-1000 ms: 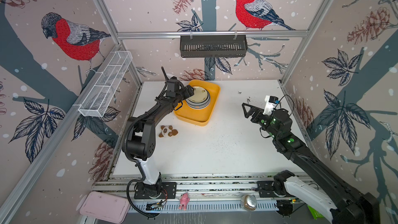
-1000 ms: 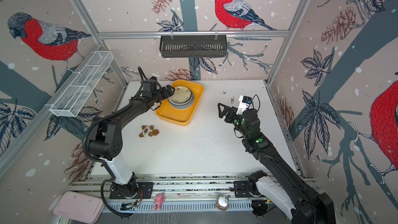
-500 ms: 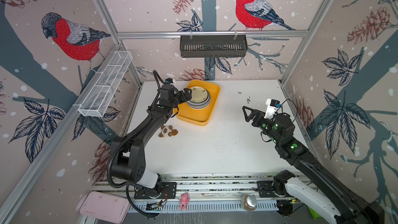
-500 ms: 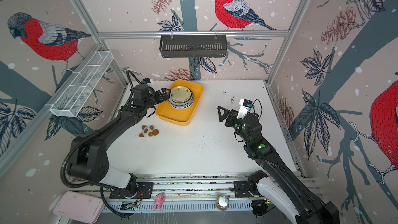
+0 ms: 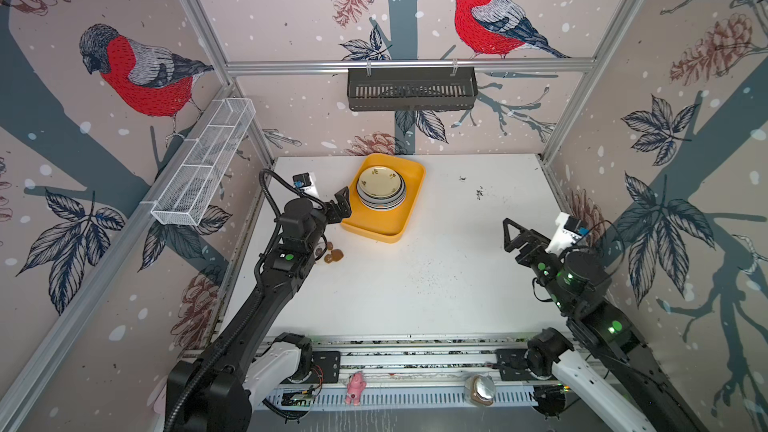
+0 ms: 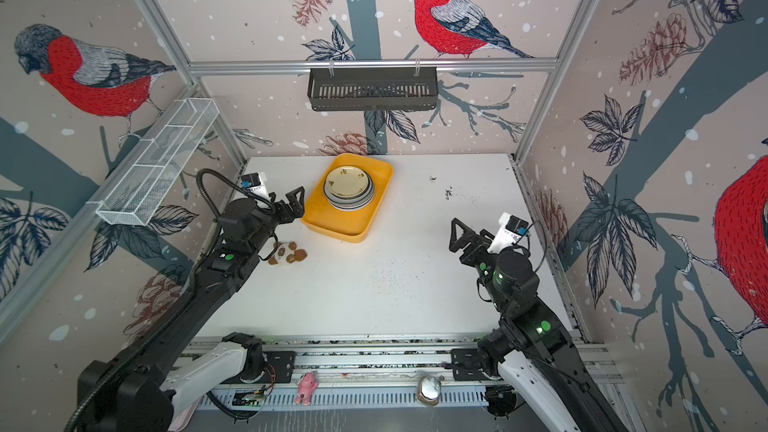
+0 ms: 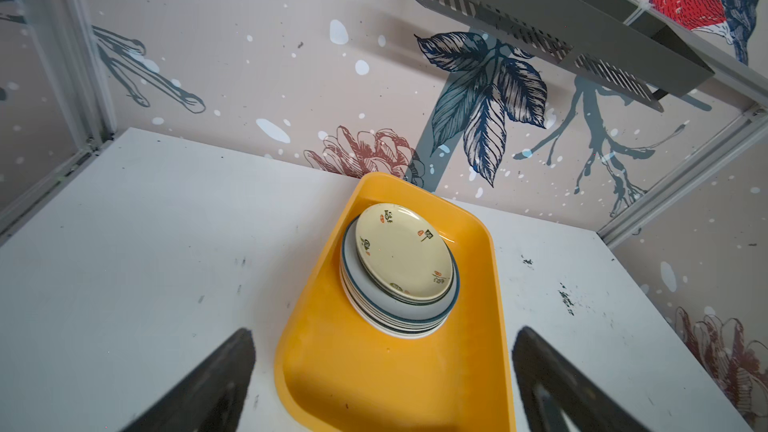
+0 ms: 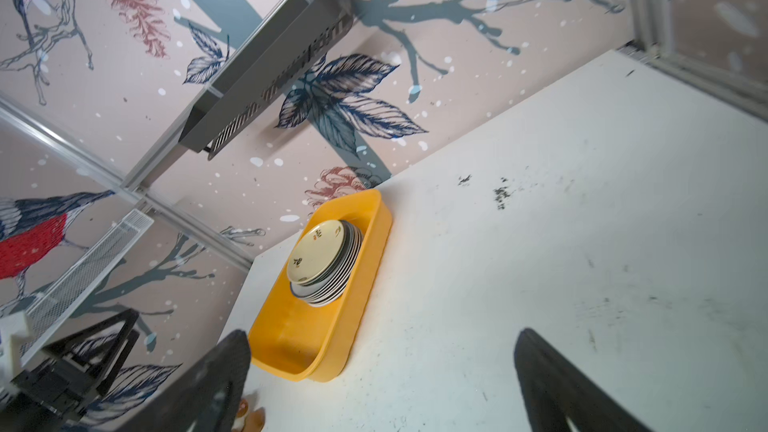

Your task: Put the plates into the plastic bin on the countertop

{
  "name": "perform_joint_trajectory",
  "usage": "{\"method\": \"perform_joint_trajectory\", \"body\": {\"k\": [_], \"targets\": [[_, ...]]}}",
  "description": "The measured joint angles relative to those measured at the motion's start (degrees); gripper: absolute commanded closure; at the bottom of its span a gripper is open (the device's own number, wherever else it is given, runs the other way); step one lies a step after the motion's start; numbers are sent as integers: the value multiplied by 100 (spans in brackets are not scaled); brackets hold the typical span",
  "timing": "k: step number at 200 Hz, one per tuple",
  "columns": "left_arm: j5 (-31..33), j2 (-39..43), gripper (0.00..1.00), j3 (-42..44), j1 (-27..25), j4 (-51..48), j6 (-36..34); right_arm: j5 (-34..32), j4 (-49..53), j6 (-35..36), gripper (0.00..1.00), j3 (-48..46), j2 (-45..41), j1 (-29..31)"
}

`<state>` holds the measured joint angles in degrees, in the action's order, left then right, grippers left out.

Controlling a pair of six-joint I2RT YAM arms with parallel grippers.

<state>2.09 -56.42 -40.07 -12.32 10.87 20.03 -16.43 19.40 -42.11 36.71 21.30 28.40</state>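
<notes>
A: Any plates (image 5: 381, 189) left out on the desk (image 5: 436, 284)?
B: None to see. All in one pile inside the plastic bin (image 5: 376, 231), toward its far end, small cream one on top.
A: Anything else lying on the desk?
B: Only a little panda toy (image 6: 286, 253), on the left side, near the bin. Not a plate.
A: Anything in the left tool (image 6: 293, 201)?
B: Nothing. Spread wide and empty, close by the bin's near corner, no plate between its fingers.
A: And the right tool (image 5: 509, 236)?
B: Spread wide and empty too, well apart from the bin, over the right side of the desk.
A: So, all done?
B: Looks done. Hard to count the pile from up here, though, so maybe one plate out of sight somewhere.
A: Anything left to do?
B: Likely nothing.
</notes>
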Motion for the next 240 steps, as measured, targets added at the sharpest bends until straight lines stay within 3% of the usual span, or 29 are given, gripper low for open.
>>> {"method": "perform_joint_trajectory", "body": {"k": [45, 103, 181, 212, 240], "targets": [[525, 660, 4, 522, 175, 42, -125, -892, 1220, -81, 0, 522, -741, 0], [1115, 855, 3, 1270, 195, 514, -323, -1550, 1611, 223, 0, 549, -654, 2], [1698, 490, 4, 2579, 369, 2321, -833, -2933, -291, 1252, 1, -713, 46, -157], [1897, 236, 4, 3289, 647, 3556, -1047, -3150, -1368, 1628, 1, -1268, 627, -619], [1893, -461, 4, 3392, 857, 4439, -1150, -2986, -2437, 1950, 1, -1840, 1248, -1360]]}}
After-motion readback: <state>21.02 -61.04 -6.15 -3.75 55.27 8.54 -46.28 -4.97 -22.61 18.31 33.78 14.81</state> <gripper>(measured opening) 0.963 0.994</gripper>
